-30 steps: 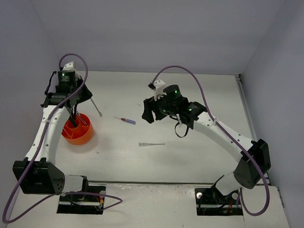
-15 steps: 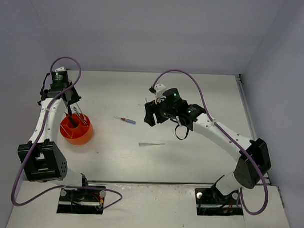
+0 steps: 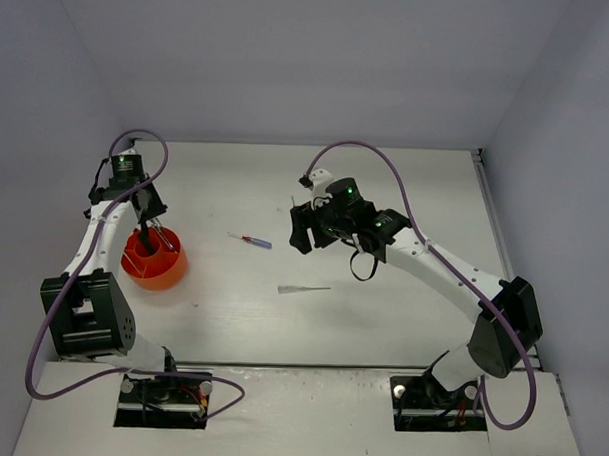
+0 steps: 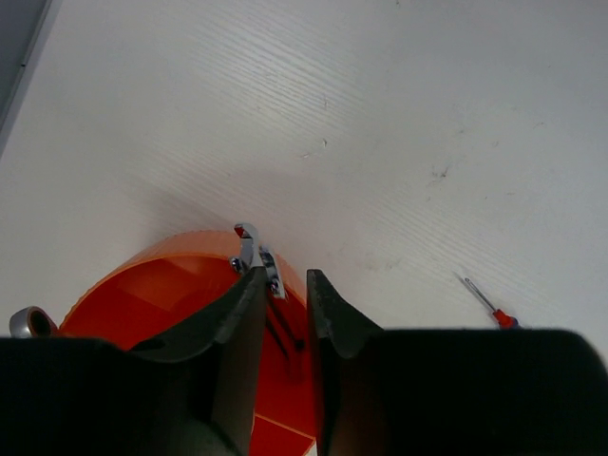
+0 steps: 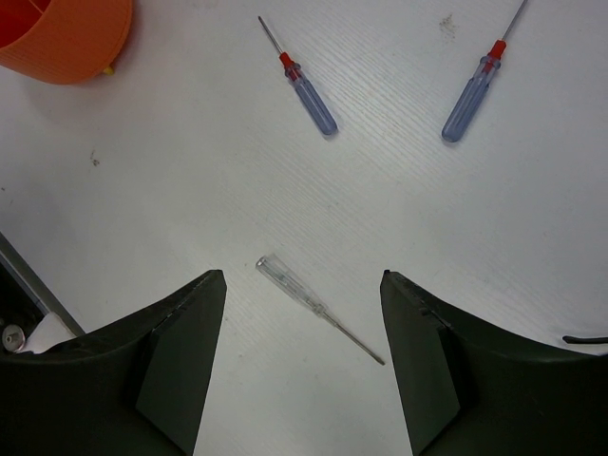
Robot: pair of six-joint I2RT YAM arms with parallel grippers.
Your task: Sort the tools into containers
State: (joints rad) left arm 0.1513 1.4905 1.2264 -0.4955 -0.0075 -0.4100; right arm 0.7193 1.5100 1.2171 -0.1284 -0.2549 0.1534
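Fingers [image 4: 237,328] of the left gripper [image 4: 283,290] stand close together, with only a narrow slit between them. Whether they pinch anything in that slit cannot be told. Their tips hang just inside the far rim of the orange tub [image 4: 161,285]. Two silver wrenches [image 4: 249,237] lean on that rim just past the fingertips, heads poking above it. The silver ring end of another tool [image 4: 28,323] shows at the tub's left edge. Everything rests on the white table [image 4: 380,114].

The right gripper [image 5: 302,277] is spread wide and holds nothing, hovering above the table well apart from the tub. Under its gap lies a clear-handled tool [image 5: 318,309], flat, with its thin shaft pointing toward the right finger. Farther out lie two blue-handled screwdrivers with red collars, the left screwdriver [image 5: 309,90] and the right screwdriver [image 5: 473,95], apart from each other. From above, one screwdriver lies between the tub and the right gripper, touching neither.
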